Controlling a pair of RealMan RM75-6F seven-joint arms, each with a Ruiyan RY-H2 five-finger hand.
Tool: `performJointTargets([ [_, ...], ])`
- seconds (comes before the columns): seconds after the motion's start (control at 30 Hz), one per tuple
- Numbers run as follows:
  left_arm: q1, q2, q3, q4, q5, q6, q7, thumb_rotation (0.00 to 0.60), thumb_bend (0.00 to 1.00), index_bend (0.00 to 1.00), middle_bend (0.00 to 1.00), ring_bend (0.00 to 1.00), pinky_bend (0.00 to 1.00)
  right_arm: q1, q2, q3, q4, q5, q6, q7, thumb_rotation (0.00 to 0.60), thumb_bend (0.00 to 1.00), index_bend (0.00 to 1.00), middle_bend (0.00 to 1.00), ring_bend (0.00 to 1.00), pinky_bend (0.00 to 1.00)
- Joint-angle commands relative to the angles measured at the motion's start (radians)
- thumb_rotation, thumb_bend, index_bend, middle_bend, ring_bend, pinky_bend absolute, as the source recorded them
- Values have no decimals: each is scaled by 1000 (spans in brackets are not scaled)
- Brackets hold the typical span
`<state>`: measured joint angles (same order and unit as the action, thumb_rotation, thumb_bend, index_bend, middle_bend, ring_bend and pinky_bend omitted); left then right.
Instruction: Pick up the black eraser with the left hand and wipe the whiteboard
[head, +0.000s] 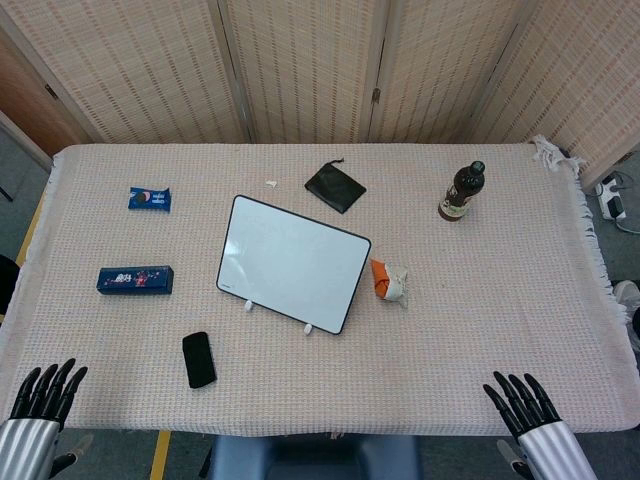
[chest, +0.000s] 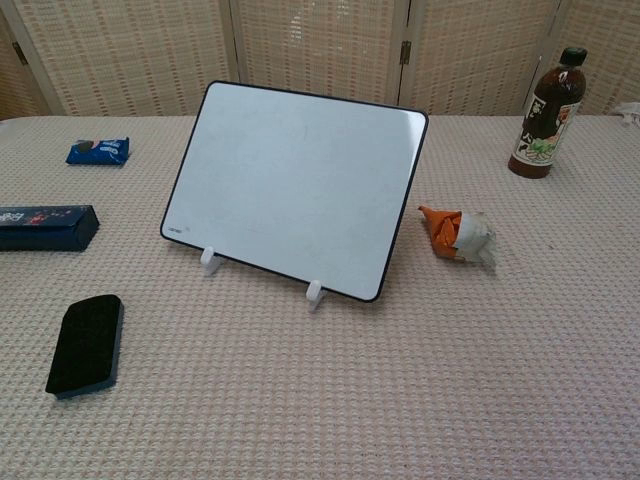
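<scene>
The black eraser lies flat on the tablecloth, in front of and to the left of the whiteboard. The whiteboard stands tilted back on two small white feet in the middle of the table; its face looks blank. My left hand hovers at the table's near left corner, fingers spread, holding nothing, well left of the eraser. My right hand is at the near right edge, fingers spread and empty. Neither hand shows in the chest view.
A dark blue box and a blue snack pack lie at the left. A black pouch sits behind the board, an orange-and-white wrapper to its right, a dark bottle at back right.
</scene>
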<state>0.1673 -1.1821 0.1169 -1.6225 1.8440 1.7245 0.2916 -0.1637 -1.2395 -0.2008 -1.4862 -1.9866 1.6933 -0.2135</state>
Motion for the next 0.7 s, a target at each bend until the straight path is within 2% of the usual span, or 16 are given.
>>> performJointTargets([
  [0.03,-1,-2,1,0,2,-3,3,600,185,0,59,28,0,-1,1,-1,0,-1,2,2,600,319,0,0,0,0],
  [0.17,-17,-14,6,18,51,-7,8,600,184,0,60,28,2,0,3,2,0,4,7,12,600,320,0,0,0,0],
  [0.23,-32,-27,6,41,82,-13,8,600,185,14,92,45,30,1,3,6,0,11,4,11,600,320,0,0,0,0],
  [0.33,-70,-47,1,74,112,-62,36,600,185,51,220,143,201,3,-2,12,-4,23,-6,5,600,319,0,0,0,0],
  [0.47,-118,-93,-41,98,97,-137,118,600,140,82,493,394,459,7,-6,18,-14,35,-20,-3,600,320,0,0,0,0],
  [0.53,-142,-121,-63,118,80,-171,143,600,130,95,553,457,538,12,-5,22,-22,45,-31,-7,600,319,0,0,0,0],
  [0.7,-203,-183,-114,167,57,-219,183,600,129,125,562,470,560,31,2,39,-47,92,-80,-8,600,320,0,0,0,0],
])
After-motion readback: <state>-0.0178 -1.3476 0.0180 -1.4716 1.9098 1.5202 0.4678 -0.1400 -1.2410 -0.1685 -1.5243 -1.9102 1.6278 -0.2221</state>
